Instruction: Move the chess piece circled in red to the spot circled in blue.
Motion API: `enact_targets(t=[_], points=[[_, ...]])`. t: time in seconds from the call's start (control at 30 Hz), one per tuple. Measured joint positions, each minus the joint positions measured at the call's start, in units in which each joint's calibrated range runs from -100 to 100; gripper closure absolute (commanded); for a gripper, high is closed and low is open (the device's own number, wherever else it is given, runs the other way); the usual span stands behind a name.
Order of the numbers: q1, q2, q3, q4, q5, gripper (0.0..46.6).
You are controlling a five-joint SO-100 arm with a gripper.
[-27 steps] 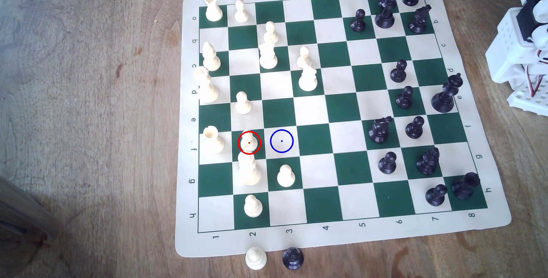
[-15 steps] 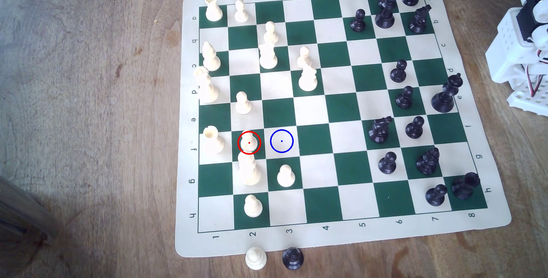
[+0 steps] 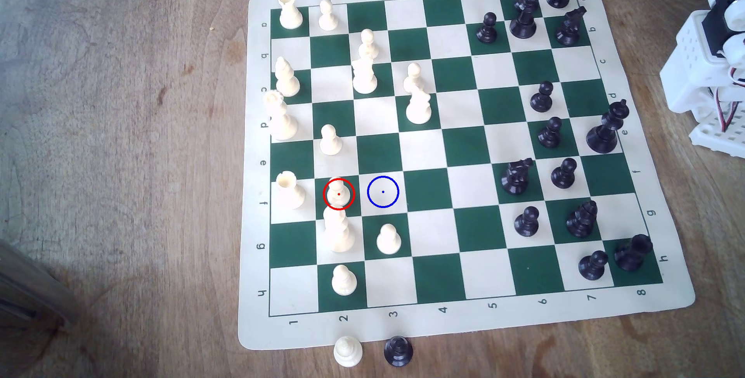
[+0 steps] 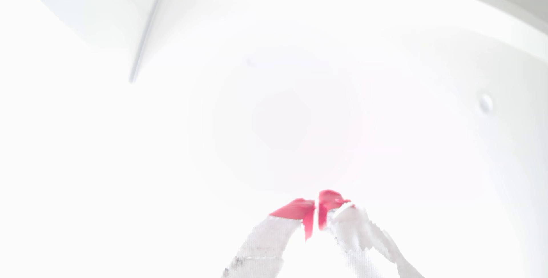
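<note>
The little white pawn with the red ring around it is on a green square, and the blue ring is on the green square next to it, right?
Not quite. The exterior view shows the blue ring on a cream square. The red-ringed pawn does stand on green.

Arm (image 3: 709,59): at the exterior view's right edge, its white housing sat just as before.
Board pieces: no shift could be made out.

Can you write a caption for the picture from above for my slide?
A cream pawn ringed in red waits beside the blue-ringed square.
</note>
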State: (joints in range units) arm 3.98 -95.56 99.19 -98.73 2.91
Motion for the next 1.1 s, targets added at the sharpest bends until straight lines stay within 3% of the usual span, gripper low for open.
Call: enact_targets(t=[0.07, 0.13, 0.23, 0.3, 0.37, 0.47, 0.63, 0.73, 0.87, 1.0, 1.1], points=[[0.00, 0.00, 0.00, 0.00, -0.10, 46.4], [-1.25, 0.00, 0.00, 2.79, -2.74, 46.4], [-2.21, 0.00, 0.00, 9.72, -2.78, 46.4], [-3.47, 0.00, 0.00, 23.43, -0.54, 46.4], [-3.47, 0.00, 0.00, 33.94, -0.05, 46.4], [-4.42, 0.00, -0.09, 61.43, -1.51, 44.4], [-9.96, 3.18, -1.08, 103.82, -1.71, 41.5], [-13.05, 11.23, -5.60, 119.12, -2.64, 38.8], [-12.68, 23.80, -17.89, 128.13, -4.74, 38.4], [-13.42, 38.12, -29.28, 129.56, -5.52, 30.8], [-14.31, 50.69, -39.31, 131.16, -6.64, 30.9]])
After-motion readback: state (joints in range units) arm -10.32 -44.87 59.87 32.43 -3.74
